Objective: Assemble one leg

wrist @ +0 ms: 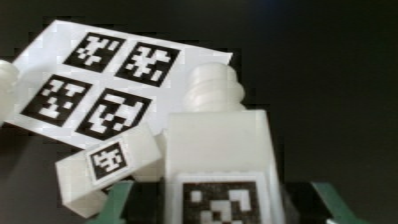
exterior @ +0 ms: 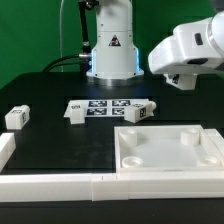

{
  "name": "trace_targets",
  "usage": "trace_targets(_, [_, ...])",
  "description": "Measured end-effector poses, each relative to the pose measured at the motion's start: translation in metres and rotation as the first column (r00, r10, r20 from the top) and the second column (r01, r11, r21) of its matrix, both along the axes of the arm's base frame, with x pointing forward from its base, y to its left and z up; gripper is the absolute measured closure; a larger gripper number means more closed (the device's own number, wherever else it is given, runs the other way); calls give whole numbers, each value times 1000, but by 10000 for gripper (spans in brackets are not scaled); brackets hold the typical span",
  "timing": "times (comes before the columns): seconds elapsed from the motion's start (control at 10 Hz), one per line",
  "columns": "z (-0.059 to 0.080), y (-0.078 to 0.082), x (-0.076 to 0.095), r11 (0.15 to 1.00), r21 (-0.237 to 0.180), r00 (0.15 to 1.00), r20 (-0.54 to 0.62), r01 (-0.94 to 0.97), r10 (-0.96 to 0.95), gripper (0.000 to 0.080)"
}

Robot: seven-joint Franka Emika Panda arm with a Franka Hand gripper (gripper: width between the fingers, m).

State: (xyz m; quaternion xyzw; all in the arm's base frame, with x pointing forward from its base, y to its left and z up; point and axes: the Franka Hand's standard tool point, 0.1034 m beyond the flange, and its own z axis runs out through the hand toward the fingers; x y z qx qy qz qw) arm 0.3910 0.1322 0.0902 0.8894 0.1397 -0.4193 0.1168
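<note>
Exterior view: three loose legs lie on the black tabletop [exterior: 40, 140]. One [exterior: 17, 117] is far toward the exterior view's left, one [exterior: 77, 110] is at the marker board's [exterior: 105, 106] left end, and one [exterior: 140, 112] sits tilted at its right end. One panel [exterior: 165, 150] lies in front, its right side cut off by the frame. One white rail [exterior: 60, 185] runs along the near edge. The arm's white wrist [exterior: 190, 50] hangs high at the right, partly out of frame, and what it carries is hard to make out.

Wrist view: the leg [wrist: 214, 150] fills the middle, its tag cut off by the frame. Two dark fingers [wrist: 107, 210] are closed against its sides, with only slivers of them showing. Beyond are the board's four tags and one tilted loose leg [wrist: 107, 165].
</note>
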Motion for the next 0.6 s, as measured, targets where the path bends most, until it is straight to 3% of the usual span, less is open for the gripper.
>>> trace_targets(0.2, [-2,2,5,1000,19,999,45,-1,1,511])
trace_targets(0.4, [-4,5,14,995,96,973,232,-17,-6,511])
trace_targets(0.5, [-5,-4,16,993,114,959,282,-9,-23,511])
trace_targets(0.6, [0,-14,31,990,142,929,367,6,-58,511])
